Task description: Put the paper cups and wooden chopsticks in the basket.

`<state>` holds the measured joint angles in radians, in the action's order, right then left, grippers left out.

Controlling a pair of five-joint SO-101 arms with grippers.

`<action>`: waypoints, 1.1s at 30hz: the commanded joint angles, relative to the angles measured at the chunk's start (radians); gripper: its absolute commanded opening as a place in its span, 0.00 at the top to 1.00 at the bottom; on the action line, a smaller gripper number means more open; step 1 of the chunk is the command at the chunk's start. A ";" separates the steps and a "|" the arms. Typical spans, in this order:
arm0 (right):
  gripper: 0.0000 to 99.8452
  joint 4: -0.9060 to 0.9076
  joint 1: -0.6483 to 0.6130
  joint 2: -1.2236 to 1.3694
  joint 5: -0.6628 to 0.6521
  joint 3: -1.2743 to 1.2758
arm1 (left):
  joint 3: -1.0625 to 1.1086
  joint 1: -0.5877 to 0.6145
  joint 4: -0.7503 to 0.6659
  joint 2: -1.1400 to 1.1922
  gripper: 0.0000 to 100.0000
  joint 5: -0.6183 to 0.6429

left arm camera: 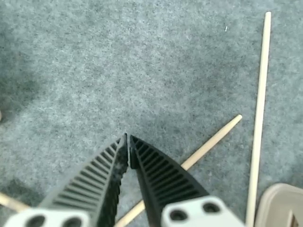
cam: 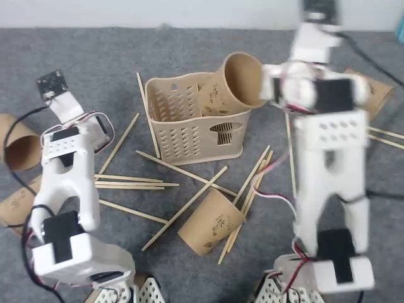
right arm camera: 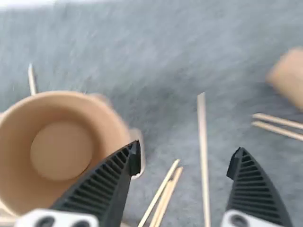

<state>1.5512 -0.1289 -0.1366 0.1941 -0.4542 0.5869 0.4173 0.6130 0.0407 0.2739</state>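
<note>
Left gripper, jaws closed on nothing, hangs over the grey worktop, with one chopstick passing beneath it. At the worktop's left edge a paper cup lies on its side. Loose chopsticks and a fallen cup surround the basket. Leaning in the basket's far corner is a tilted cup, just beside the right gripper, whose jaws are spread and empty.

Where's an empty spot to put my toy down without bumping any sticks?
The grey mat behind the basket, up to the wall, is bare. So is a small patch just in front of the lying cup. It is crowded in front of the basket, where chopsticks criss-cross around that cup.
</note>
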 commanded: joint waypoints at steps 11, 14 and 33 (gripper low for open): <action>0.70 -0.096 0.463 -0.099 -0.023 0.084 | -0.045 -0.009 0.000 -0.005 0.99 -0.009; 0.70 -0.110 0.473 -0.113 -0.023 0.169 | -0.045 -0.009 0.000 -0.005 0.99 -0.009; 0.70 0.061 -0.090 -0.213 0.336 0.118 | -0.044 -0.009 0.002 -0.005 0.99 -0.009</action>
<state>1.6172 -0.1412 -0.3452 0.5132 -0.2961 0.5869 0.4173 0.6130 0.0407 0.2739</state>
